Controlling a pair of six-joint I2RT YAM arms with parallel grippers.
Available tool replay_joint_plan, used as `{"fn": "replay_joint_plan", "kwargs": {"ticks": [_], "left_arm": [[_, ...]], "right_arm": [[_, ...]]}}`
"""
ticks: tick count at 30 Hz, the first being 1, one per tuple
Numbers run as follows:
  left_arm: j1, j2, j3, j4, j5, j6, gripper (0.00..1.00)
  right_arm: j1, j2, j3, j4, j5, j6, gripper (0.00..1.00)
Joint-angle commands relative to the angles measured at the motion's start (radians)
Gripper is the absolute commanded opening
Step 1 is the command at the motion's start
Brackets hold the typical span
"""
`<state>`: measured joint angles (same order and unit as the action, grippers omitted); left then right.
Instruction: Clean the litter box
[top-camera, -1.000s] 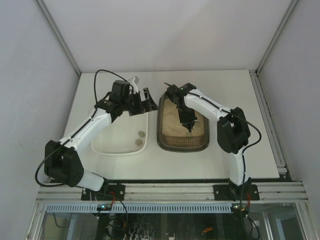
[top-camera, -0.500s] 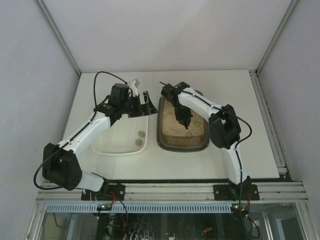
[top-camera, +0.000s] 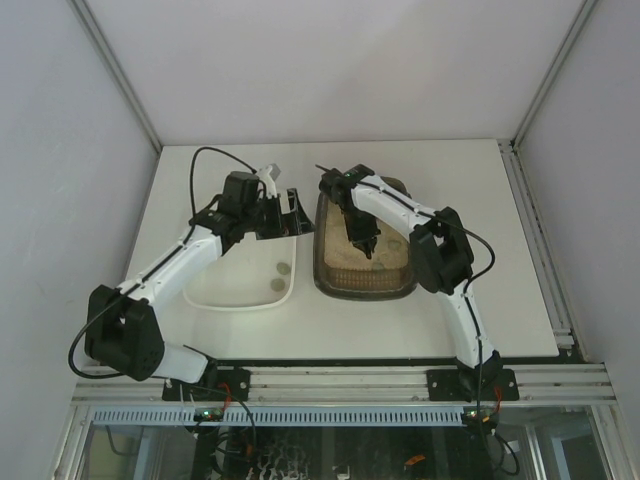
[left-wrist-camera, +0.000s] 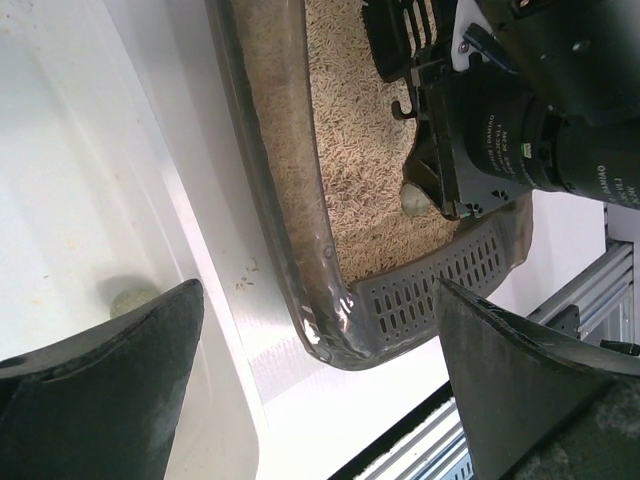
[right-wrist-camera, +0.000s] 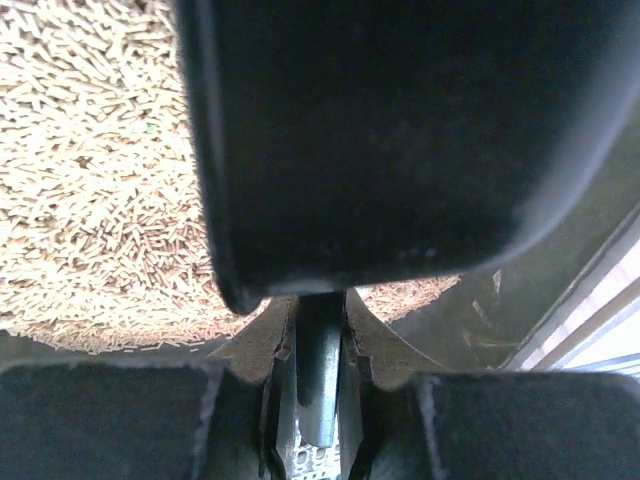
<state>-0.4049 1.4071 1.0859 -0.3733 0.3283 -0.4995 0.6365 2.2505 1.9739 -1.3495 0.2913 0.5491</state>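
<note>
The litter box (top-camera: 365, 272) lies on the white tabletop (top-camera: 500, 250) near its middle, long side running away from the arm bases, with beige pellet litter (left-wrist-camera: 345, 150) filling it and a slotted grille at its near end. Just beside it on the left stands a white tray (top-camera: 215, 290), their long rims running parallel and close together; two small greenish lumps (top-camera: 281, 276) lie in the tray's near right part. The right end effector (top-camera: 366, 243) points down into the litter box over the middle of the litter, its jaws closed on the narrow dark handle of a scoop (right-wrist-camera: 320, 370), whose broad dark body fills the upper part of the right wrist view above the pellets. From the left wrist view the scoop's slotted head (left-wrist-camera: 400, 40) sits low over the litter, and a pale greenish lump (left-wrist-camera: 413, 200) rests on the pellets right beside the right arm's tip. The left end effector (top-camera: 292, 210) hangs above the far right corner of the white tray, at the far left corner of the litter box, its jaws spread wide with nothing between them; its two dark fingers (left-wrist-camera: 100, 390) are just left of the box's left rim (left-wrist-camera: 290, 210) without touching it.
</note>
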Motion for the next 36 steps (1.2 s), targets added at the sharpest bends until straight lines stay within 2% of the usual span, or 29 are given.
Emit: {"fn": "replay_joint_plan", "kwargs": {"ticks": [1,6,16,28,36], "left_arm": [[0.000,-0.029,-0.034,0.036,0.028,0.037,1.00],[0.006,-0.028,-0.045,0.040,0.031,0.039,1.00],[0.014,-0.028,-0.058,0.051,0.049,0.035,1.00],[0.017,-0.026,-0.078,0.073,0.071,0.016,1.00],[0.017,-0.028,-0.095,0.082,0.083,0.016,1.00]], "right_arm": [[0.009,-0.072,-0.022,0.094,-0.100,-0.061,0.00],[0.014,-0.205,-0.165,0.165,-0.213,-0.093,0.00],[-0.005,-0.368,-0.333,0.183,-0.210,-0.098,0.00],[-0.013,-0.262,-0.277,0.195,-0.095,-0.066,0.00],[-0.026,-0.222,-0.263,0.257,-0.185,-0.063,0.00]]}}
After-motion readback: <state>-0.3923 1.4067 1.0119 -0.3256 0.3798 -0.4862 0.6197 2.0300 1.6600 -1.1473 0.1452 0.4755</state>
